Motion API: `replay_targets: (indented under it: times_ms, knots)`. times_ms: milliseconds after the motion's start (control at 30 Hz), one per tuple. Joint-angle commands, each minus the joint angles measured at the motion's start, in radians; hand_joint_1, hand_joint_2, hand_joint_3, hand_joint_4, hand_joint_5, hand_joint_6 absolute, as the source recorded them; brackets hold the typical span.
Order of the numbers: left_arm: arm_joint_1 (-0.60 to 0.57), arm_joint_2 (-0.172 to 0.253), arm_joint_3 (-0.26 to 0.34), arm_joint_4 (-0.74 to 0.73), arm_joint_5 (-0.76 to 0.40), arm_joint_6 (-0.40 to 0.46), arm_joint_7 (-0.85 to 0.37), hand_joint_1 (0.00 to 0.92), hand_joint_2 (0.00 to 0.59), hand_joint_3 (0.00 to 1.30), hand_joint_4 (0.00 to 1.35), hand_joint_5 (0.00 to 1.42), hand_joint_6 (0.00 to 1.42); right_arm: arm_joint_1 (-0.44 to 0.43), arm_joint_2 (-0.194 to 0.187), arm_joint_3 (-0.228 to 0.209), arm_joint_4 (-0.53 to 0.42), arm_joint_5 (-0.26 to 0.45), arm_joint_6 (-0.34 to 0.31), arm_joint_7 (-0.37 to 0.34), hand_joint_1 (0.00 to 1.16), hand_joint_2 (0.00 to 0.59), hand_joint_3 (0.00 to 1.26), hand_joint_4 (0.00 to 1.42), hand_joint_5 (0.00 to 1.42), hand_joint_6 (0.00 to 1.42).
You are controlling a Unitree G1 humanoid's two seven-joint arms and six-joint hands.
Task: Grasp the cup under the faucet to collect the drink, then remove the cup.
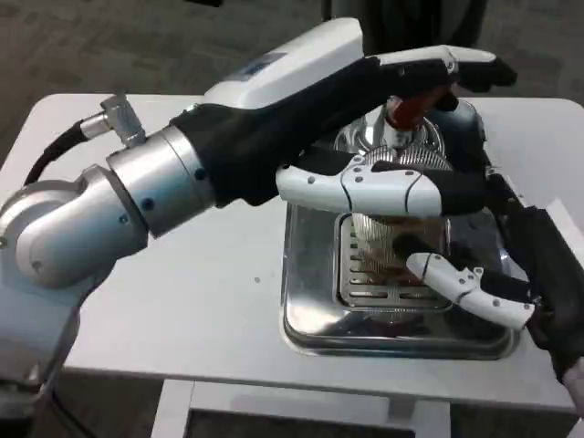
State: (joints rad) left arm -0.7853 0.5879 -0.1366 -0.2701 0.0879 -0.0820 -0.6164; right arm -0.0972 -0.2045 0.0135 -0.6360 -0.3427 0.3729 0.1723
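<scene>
We take the steel drip tray (315, 315) as our landmark. It is a shiny rounded-square basin standing on the white table (182, 301), close to the table's near edge, with a slotted grate (365, 283) set into its floor. In front of the tray and below the table edge, we see a white table leg and a darker floor.

Just right of the tray, our right hand (484, 274) reaches in from the dark forearm at the picture's right edge; one white-and-black finger lies across the tray's near right part, over the grate. Held above the grate is the cup (379, 242), clear and ribbed, and the right hand's fingers appear to close about it from the right, though the left hand covers much of the grip.

Left of the tray, our silver left forearm (100, 214) crosses the table. Its left hand (365, 119) hovers above the tray with fingers spread, one long finger lying across the cup's top, another reaching over the red faucet handle (411, 108). We cannot tell whether it grips anything.

Behind the tray, the chrome dispenser top (365, 137) shows. Beyond the table, we see dark carpet. We can read no writing.
</scene>
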Motion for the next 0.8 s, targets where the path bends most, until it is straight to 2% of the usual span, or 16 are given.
replay_targets:
  times_ms: [33, 200, 800]
  knots:
    - [0.044, 0.037, -0.028, -0.002, 0.001, 0.013, -0.075, 0.137, 0.141, 0.2, 0.19, 0.27, 0.21, -0.018, 0.011, 0.017, 0.017, 0.013, -0.009, -0.011, 0.65, 0.239, 0.0, 0.02, 0.06, 0.14]
    - [0.045, 0.04, -0.026, 0.002, -0.009, 0.009, -0.081, 0.17, 0.149, 0.2, 0.18, 0.25, 0.21, -0.033, 0.014, 0.029, 0.037, 0.014, -0.008, -0.018, 0.64, 0.236, 0.0, 0.01, 0.06, 0.14]
    - [0.039, 0.062, -0.027, 0.027, -0.023, -0.011, -0.082, 0.149, 0.137, 0.2, 0.17, 0.25, 0.21, -0.074, 0.027, 0.063, 0.077, 0.01, -0.006, -0.046, 0.7, 0.24, 0.0, 0.01, 0.06, 0.14]
